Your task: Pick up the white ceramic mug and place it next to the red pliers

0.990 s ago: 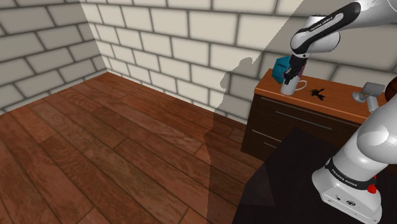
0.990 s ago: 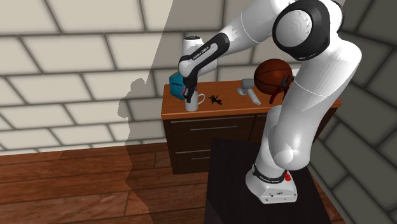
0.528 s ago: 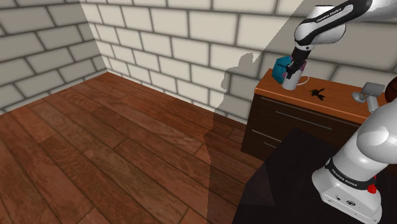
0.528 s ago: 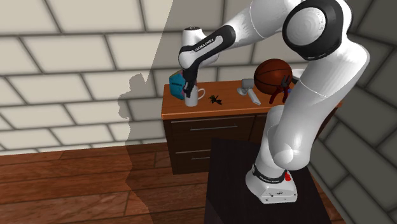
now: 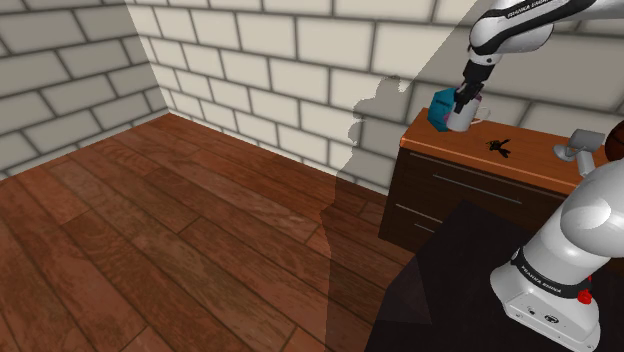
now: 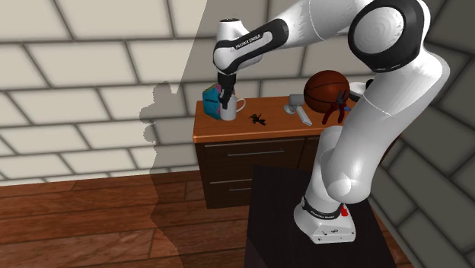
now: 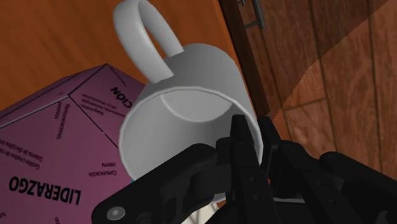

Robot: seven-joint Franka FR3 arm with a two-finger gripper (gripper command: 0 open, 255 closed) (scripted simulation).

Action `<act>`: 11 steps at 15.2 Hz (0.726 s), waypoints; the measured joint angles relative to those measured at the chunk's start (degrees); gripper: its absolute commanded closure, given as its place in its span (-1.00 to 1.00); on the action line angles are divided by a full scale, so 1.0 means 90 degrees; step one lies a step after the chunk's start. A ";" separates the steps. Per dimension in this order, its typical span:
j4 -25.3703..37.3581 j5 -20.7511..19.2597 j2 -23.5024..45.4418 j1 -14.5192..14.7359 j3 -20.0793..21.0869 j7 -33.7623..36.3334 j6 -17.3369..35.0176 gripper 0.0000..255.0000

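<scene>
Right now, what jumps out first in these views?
The black gripper is shut on the rim of a white handled mug, at the left end of the brown wooden dresser in the second exterior view. Right beside the mug sits a teal box with a purple printed face. At the dresser's other end rests an orange-brown basketball.

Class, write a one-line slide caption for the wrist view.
Black jaws clamp the rim of a white mug, beside a purple printed box, over a wooden dresser top.
</scene>
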 measured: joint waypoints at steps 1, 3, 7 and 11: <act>0.0076 -0.0010 -0.0029 0.0004 0.0019 0.0021 -0.0101 1.00; 0.0178 -0.0038 -0.0096 -0.0003 0.0038 0.0037 -0.0265 1.00; 0.0428 -0.0068 -0.0191 -0.0003 0.0080 0.0065 -0.0601 1.00; 0.0684 -0.0102 -0.0299 -0.0003 0.0132 0.0100 -0.0955 1.00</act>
